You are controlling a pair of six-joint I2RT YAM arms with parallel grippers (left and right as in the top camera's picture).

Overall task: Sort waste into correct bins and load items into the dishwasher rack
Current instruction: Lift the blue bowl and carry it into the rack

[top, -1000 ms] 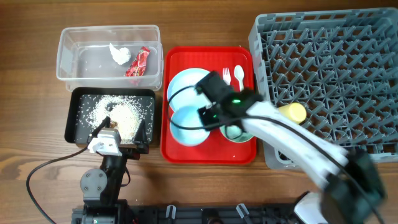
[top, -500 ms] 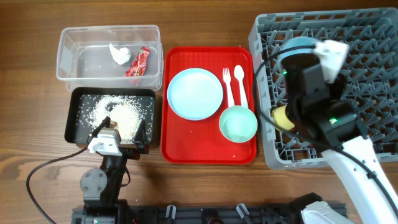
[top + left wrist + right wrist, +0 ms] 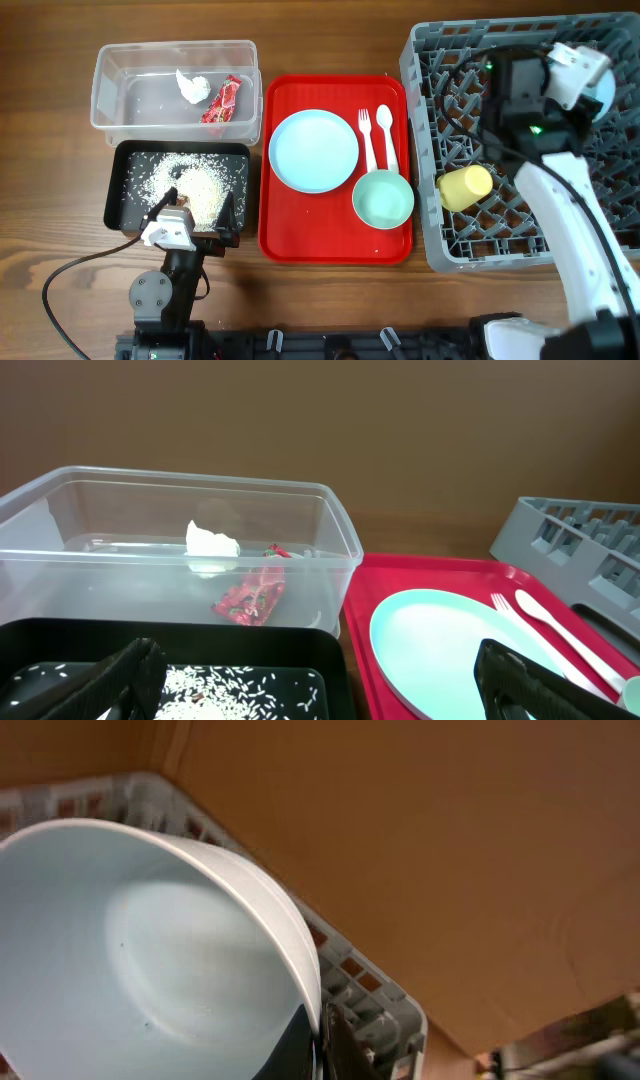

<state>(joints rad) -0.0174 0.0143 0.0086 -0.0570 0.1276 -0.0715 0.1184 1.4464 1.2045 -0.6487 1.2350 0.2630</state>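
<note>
My right gripper [image 3: 590, 85] is over the far right of the grey dishwasher rack [image 3: 470, 230] and is shut on the rim of the small light blue bowl [image 3: 150, 960], which fills the right wrist view. A yellow cup [image 3: 466, 186] lies in the rack. The light blue plate [image 3: 314, 150], mint-green bowl [image 3: 383, 199], white fork [image 3: 366, 135] and spoon [image 3: 386, 130] sit on the red tray [image 3: 285, 240]. The clear tub [image 3: 130, 70] holds the tissue [image 3: 192, 86] and red wrapper [image 3: 222, 100]. The black tray [image 3: 135, 155] holds rice scraps [image 3: 190, 180]. My left gripper [image 3: 320, 690] is open over the black tray's near edge.
The rack's upright pegs stand all around the cup and under the held bowl. The red tray lies between the bins and the rack. Bare wooden table [image 3: 50, 200] shows at the left and along the front.
My right arm lifted the small light blue bowl off the red tray and carried it right, over the rack to its far right side. The left arm has not moved.
</note>
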